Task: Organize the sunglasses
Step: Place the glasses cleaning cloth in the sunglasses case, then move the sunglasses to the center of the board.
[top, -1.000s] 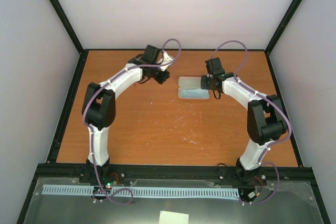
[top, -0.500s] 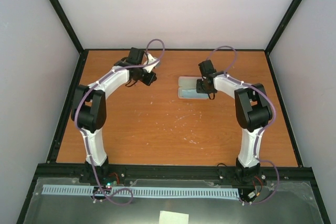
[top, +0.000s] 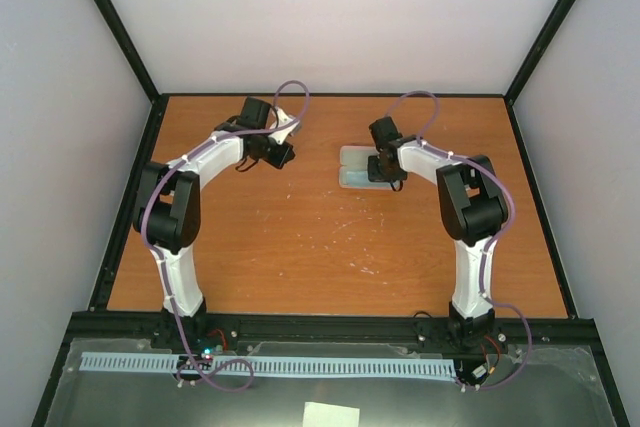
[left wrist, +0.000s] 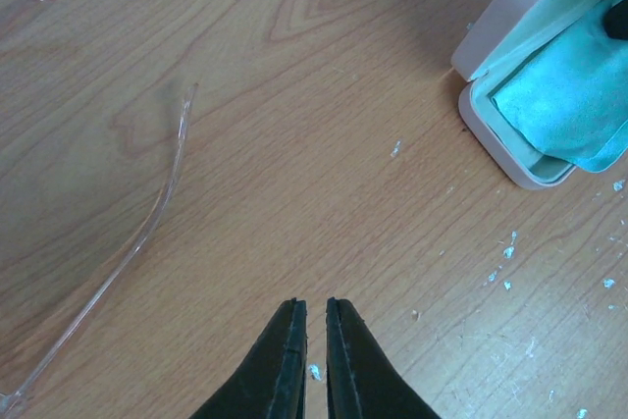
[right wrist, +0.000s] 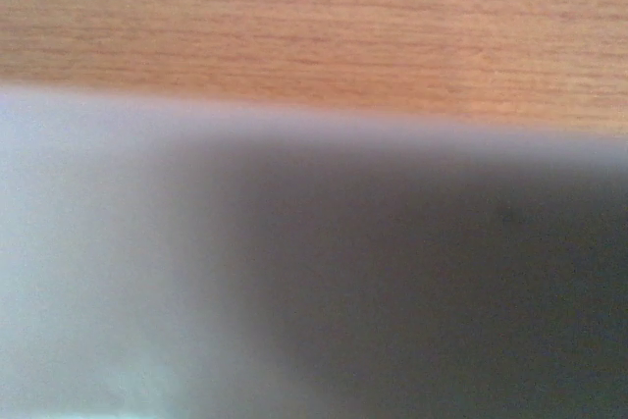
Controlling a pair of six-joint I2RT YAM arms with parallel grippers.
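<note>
The sunglasses show only as one thin clear arm [left wrist: 147, 233] lying on the wood at the left of the left wrist view; the lenses are out of view. My left gripper [left wrist: 314, 303] hovers low over bare table to the right of that arm, jaws almost touching and empty; it also shows in the top view [top: 283, 154]. The pale pink case [left wrist: 491, 66] lies open with a teal cloth [left wrist: 574, 95] inside. My right gripper [top: 383, 169] is down on the case [top: 352, 159]. The right wrist view is a grey blur, so its fingers do not show.
The wooden table [top: 320, 237] has white flecks [left wrist: 507, 252] scattered on it. Black frame rails [top: 125, 207] and white walls close in the table on three sides.
My right gripper has moved left onto the open case. My left gripper has drawn back to the left, away from the case.
</note>
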